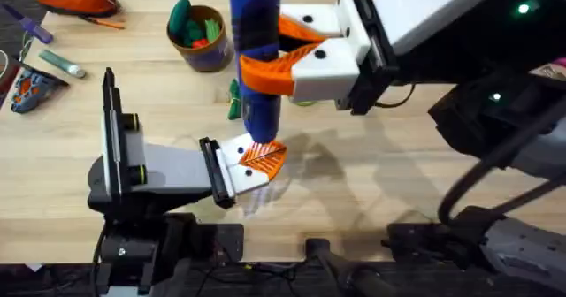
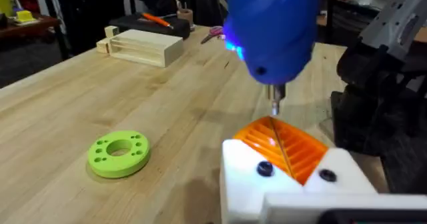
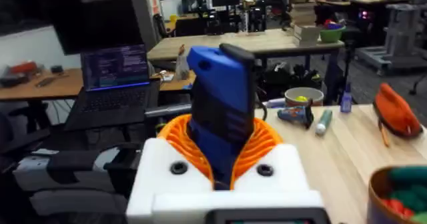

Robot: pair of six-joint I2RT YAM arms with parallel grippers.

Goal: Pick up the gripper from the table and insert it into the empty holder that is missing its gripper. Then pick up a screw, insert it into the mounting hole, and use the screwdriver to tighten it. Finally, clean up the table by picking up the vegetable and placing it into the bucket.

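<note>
Overhead: I've got the right gripper clamped on the blue screwdriver, held upright with its tip just above the orange finger seated in the white holder at the left arm's end. I can't tell the left gripper's opening. The vegetable lies on the table just below the bucket.
</note>
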